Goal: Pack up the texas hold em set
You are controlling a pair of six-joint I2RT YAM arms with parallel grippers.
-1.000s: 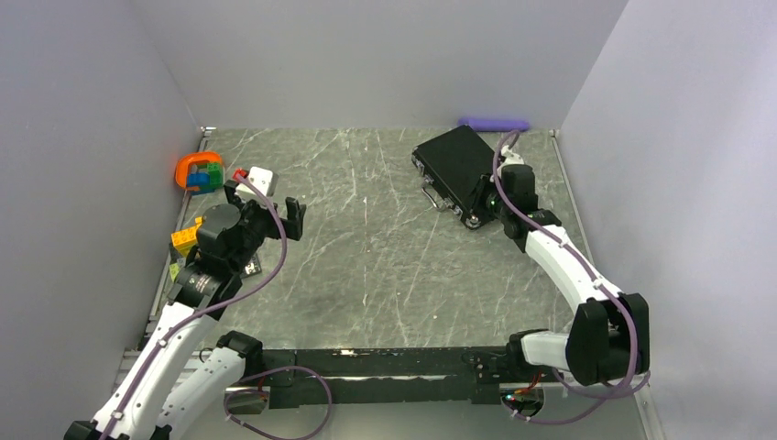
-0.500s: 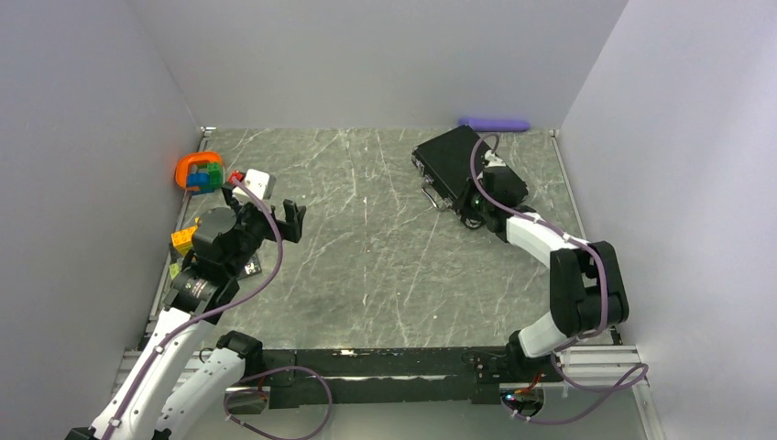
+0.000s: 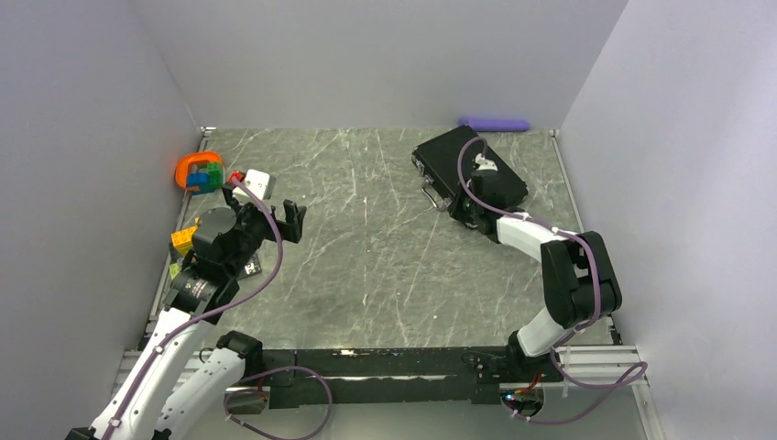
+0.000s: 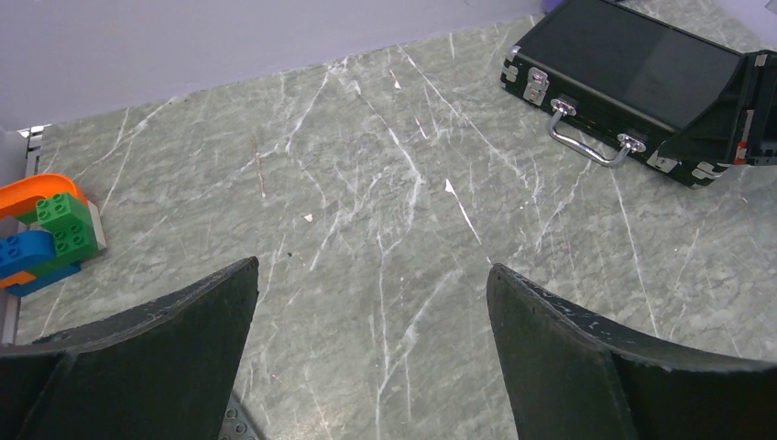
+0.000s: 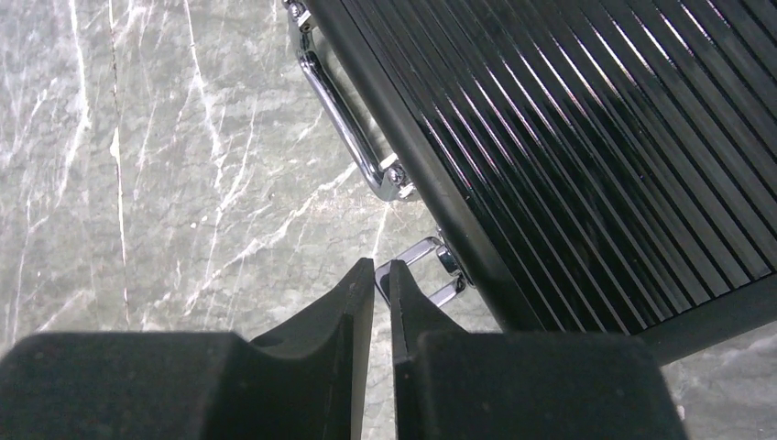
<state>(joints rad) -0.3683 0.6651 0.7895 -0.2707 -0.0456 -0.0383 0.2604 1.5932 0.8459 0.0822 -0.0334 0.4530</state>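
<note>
Marbled grey-green tabletop [image 3: 366,266], pale walls [image 3: 366,55] on three sides
Black briefcase [image 3: 454,156] lay flat at the far right; right gripper [image 5: 382,268] pinched shut beside its silver latch [image 5: 431,261], left gripper [image 4: 371,270] gaped wide above bare stone

The worktop [image 3: 366,266] was a grey-green slab with a marble pattern, veined with thin white lines running at all angles. Three plain, matte, pale grey-lilac walls closed it in: the back wall [image 3: 385,55] along the far edge, the left wall [image 3: 82,137] and the right wall [image 3: 678,183] rising from the sides. A narrow metal strip [image 3: 565,183] edged the right side. The light was soft and even, with only faint shadows.
</note>
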